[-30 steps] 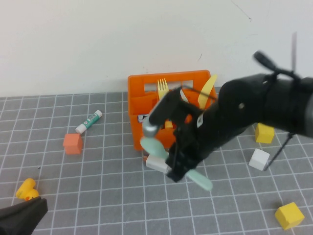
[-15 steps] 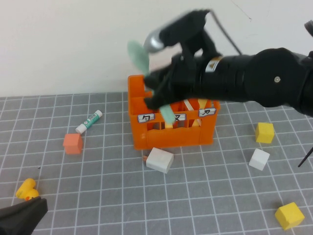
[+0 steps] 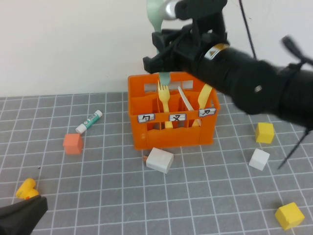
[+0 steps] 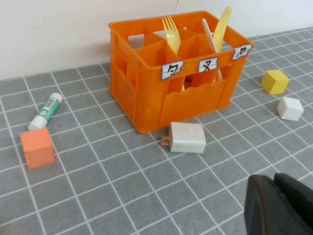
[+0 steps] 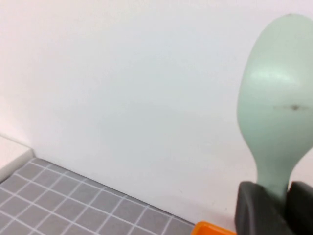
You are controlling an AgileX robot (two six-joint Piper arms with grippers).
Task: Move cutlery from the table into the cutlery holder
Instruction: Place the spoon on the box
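Our right claw (image 3: 164, 58) clamps the spoon (image 3: 157, 14) upright above the crate (image 3: 171, 132); we should lower it straight into the left slot. Left claw (image 4: 279, 205) rests clenched over the bench (image 3: 98, 196).

We see a plain off-white wall (image 3: 73, 44) filling the upper half of the high view, matte and evenly lit, with a few faint dark scratches near its right end. It meets the counter (image 3: 98, 196) in a straight horizontal line. The counter is a flat grey surface ruled by thin white lines into small squares. Soft, diffuse light falls from above, and shadows on the grey squares are short and pale.
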